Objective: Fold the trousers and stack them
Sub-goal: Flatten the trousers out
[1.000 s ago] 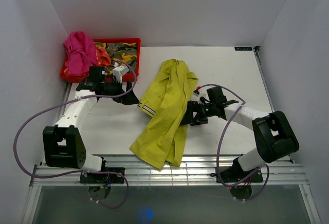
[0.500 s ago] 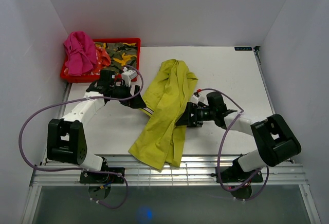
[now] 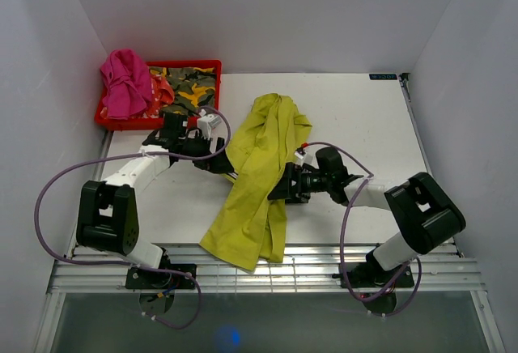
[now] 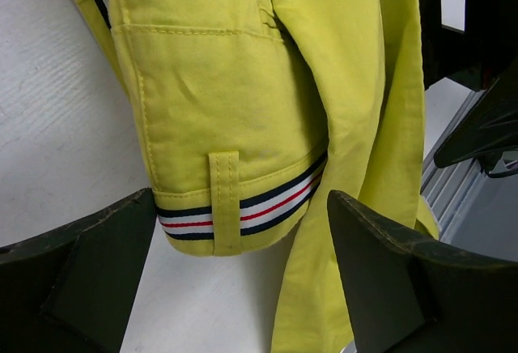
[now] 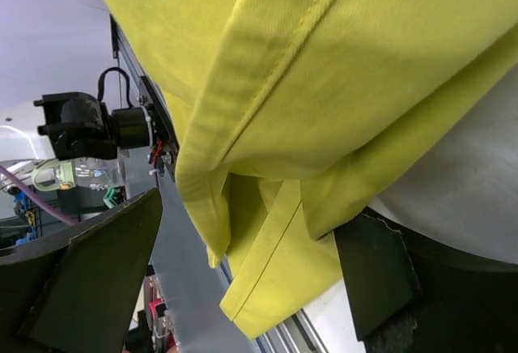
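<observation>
The lime yellow-green trousers (image 3: 261, 171) lie crumpled in a long diagonal strip on the white table, waist end in the middle, legs running to the front edge. My left gripper (image 3: 222, 164) is open at the trousers' left edge. In the left wrist view the striped waistband (image 4: 243, 210) with a belt loop sits between my left gripper's (image 4: 240, 244) spread fingers, not pinched. My right gripper (image 3: 279, 190) is open at the right edge of the legs. In the right wrist view the trouser leg (image 5: 307, 126) lies between the right gripper's (image 5: 251, 252) fingers.
A red bin (image 3: 207, 66) at the back left holds camouflage cloth (image 3: 190, 84) and a pink garment (image 3: 123, 82). A slatted metal rail (image 3: 324, 265) runs along the table's front edge, and the leg hems (image 3: 239, 248) reach onto it. White walls close in both sides.
My left gripper has moved right up to the waistband. My right gripper has moved left against the trouser leg. The legs have shifted slightly left.
</observation>
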`<action>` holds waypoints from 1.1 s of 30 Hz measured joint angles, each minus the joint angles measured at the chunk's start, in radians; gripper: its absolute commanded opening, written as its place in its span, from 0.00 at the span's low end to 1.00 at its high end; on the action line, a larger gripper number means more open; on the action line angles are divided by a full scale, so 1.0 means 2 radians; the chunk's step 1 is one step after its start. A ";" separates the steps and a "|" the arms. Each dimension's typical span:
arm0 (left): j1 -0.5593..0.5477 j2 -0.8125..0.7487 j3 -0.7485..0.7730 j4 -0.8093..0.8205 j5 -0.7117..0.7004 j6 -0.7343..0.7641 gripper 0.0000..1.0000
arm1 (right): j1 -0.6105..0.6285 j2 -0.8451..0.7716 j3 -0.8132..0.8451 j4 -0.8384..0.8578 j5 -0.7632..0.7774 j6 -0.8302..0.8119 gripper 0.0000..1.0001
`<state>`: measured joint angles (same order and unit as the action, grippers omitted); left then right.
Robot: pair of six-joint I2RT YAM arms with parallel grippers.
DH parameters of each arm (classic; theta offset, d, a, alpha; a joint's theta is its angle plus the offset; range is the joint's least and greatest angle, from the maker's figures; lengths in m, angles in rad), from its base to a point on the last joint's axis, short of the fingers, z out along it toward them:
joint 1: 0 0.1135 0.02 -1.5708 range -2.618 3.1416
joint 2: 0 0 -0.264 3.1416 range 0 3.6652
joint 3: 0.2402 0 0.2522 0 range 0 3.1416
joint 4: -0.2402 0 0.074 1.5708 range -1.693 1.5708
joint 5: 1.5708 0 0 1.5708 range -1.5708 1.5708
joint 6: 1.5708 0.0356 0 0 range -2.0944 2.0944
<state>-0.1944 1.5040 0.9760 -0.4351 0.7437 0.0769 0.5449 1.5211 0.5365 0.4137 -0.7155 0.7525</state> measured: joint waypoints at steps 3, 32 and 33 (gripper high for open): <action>-0.007 0.000 -0.015 0.006 -0.002 -0.004 0.88 | 0.008 0.016 0.011 -0.004 0.013 0.002 0.90; 0.094 -0.061 0.066 -0.125 -0.150 0.093 0.00 | -0.262 -0.043 0.284 -0.550 0.108 -0.559 0.08; 0.103 -0.065 0.073 -0.135 -0.160 0.104 0.00 | -0.275 -0.049 0.288 -0.567 0.123 -0.590 0.08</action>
<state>0.0116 1.3731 1.1225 -0.7055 0.4229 0.2852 -0.0059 1.4223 1.1118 -0.7208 -0.4698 -0.4271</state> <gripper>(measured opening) 0.113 0.088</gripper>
